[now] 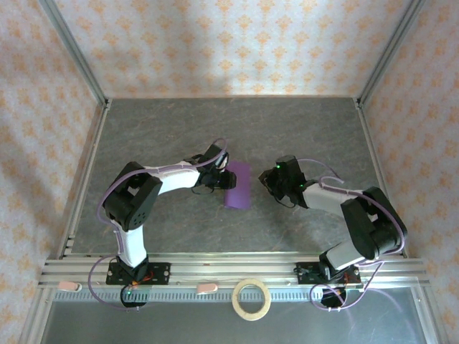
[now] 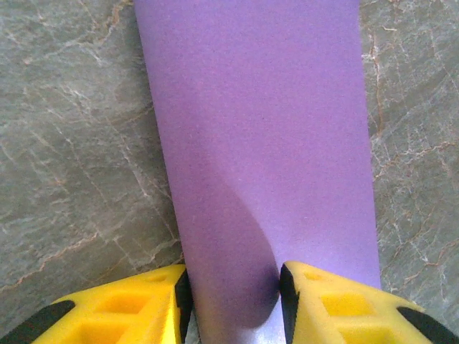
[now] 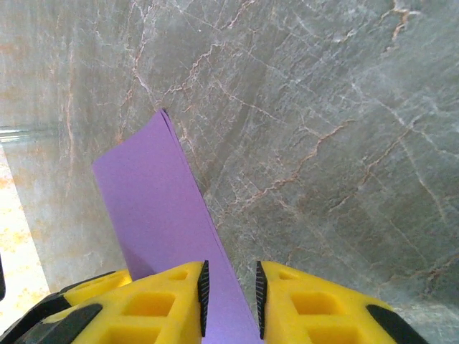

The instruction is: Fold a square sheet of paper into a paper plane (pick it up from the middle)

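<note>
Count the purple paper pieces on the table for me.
1. The purple paper lies mid-table as a narrow folded strip, between the left gripper and the right gripper. Another piece could be hidden beneath them.

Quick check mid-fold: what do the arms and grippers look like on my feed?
The left arm and right arm have white links and black joints, with purple cables looping alongside. The left gripper and right gripper have yellow fingers with cut-out pockets and black pads.
</note>
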